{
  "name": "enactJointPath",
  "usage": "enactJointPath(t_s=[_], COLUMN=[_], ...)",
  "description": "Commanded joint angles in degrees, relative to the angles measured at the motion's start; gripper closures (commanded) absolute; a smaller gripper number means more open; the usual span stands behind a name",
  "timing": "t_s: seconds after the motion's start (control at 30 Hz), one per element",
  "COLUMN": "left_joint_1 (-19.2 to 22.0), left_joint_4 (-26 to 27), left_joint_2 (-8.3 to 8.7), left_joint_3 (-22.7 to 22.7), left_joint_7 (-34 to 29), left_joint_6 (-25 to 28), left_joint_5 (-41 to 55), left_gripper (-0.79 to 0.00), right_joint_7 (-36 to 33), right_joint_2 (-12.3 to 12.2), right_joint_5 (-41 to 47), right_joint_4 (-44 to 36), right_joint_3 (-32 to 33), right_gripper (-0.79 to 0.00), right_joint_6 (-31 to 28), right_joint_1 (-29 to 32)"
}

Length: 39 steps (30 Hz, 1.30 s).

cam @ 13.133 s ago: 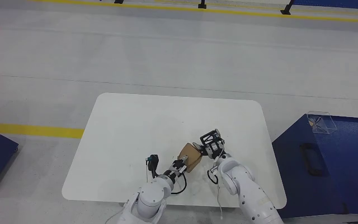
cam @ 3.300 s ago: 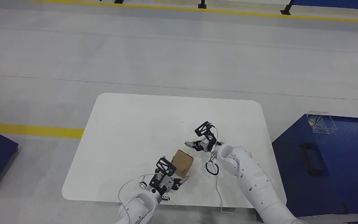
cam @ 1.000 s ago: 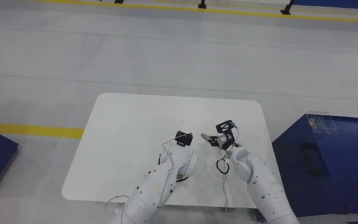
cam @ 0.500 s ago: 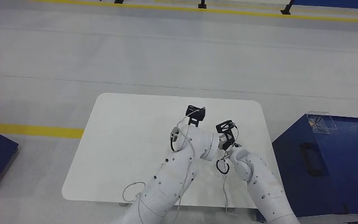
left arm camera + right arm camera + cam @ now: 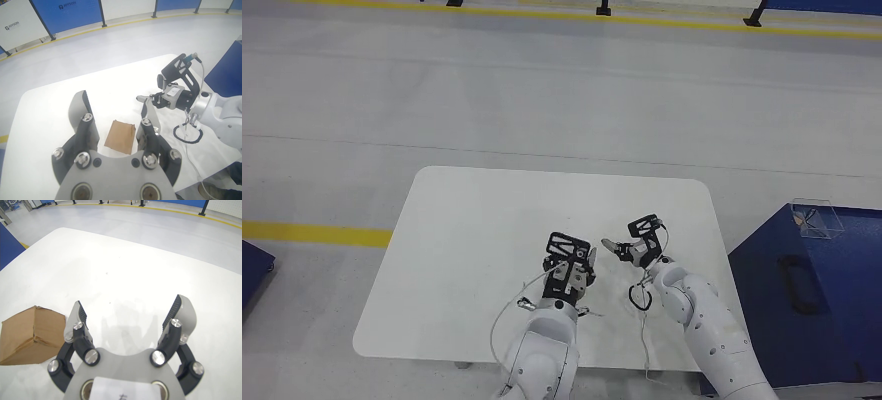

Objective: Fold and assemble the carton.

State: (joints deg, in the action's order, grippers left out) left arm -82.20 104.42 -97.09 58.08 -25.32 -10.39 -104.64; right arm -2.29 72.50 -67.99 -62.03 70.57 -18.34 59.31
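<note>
Toward the near edge of the table [image 5: 472,230], about midway along it, I see the brown carton [image 5: 120,138] resting on one face, with a frayed seam at one corner. My left gripper [image 5: 113,98] hangs directly above it, fingers spread wide and gripping nothing (the carton sits framed between them). The right gripper [image 5: 130,304] is just beside the carton, on the side toward the table's right edge, likewise released, over the tabletop. Off the right edge stands a blue cabinet [image 5: 802,290] with a clear tray [image 5: 817,217] on top.
</note>
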Motion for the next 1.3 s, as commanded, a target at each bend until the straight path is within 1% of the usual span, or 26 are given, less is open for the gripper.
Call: enactJointPath(t_s=[0.0,0.1,0.17,0.23,0.33,0.47,0.53,0.67,0.77,0.87,0.93,1.07,1.2,1.27], left_joint_1=[-1.97,-2.79,-2.64,-2.17,-0.67,1.50,2.44,4.77,4.99,4.37,4.22,5.53,5.27,4.73], left_joint_4=[-1.06,-3.59,-5.56,-7.59,-10.55,-14.16,-15.95,-19.72,-18.89,-17.93,-18.56,-21.04,-19.69,-19.44], left_joint_2=[0.31,0.75,0.92,0.94,0.92,0.73,0.63,0.59,0.44,0.49,0.53,0.48,0.32,0.37], left_joint_3=[2.07,3.79,4.03,3.92,3.46,3.07,3.00,2.75,2.50,2.00,1.66,1.39,0.86,0.92], left_joint_7=[3.96,5.33,5.38,5.71,4.86,4.62,4.03,-0.16,1.76,4.17,3.58,1.79,5.99,6.03], left_joint_6=[0.00,1.93,2.92,2.80,4.51,4.16,3.10,2.52,2.02,1.60,1.56,0.38,-0.92,-0.73], left_joint_5=[2.41,3.61,3.36,3.68,4.77,6.35,6.63,5.01,7.23,7.23,6.87,5.62,7.30,8.14], left_gripper=[0.000,0.000,0.000,0.000,0.000,0.000,0.000,0.000,0.000,0.000,0.000,0.000,0.000,0.000], right_joint_7=[0.00,0.00,0.00,0.00,0.00,0.00,0.00,0.00,0.00,0.00,0.00,0.00,0.00,0.00], right_joint_2=[0.00,0.00,0.00,0.00,0.00,0.00,0.00,0.00,0.00,0.00,0.00,0.00,0.00,0.00], right_joint_5=[0.00,0.00,0.00,0.00,0.00,0.00,0.00,0.00,0.00,0.00,0.00,0.00,0.00,0.00], right_joint_4=[0.00,0.00,0.00,0.00,0.00,0.00,0.00,0.00,0.00,0.00,0.00,0.00,0.00,0.00], right_joint_3=[0.00,0.00,0.00,0.00,0.00,0.00,0.00,0.00,0.00,0.00,0.00,0.00,0.00,0.00], right_gripper=[-0.785,-0.785,-0.785,-0.785,-0.785,-0.785,-0.785,-0.785,-0.785,-0.785,-0.785,-0.785,-0.785,-0.785], right_joint_6=[0.00,0.00,0.00,0.00,0.00,0.00,0.00,0.00,0.00,0.00,0.00,0.00,0.00,0.00], right_joint_1=[0.00,0.00,0.00,0.00,0.00,0.00,0.00,0.00,0.00,0.00,0.00,0.00,0.00,0.00])
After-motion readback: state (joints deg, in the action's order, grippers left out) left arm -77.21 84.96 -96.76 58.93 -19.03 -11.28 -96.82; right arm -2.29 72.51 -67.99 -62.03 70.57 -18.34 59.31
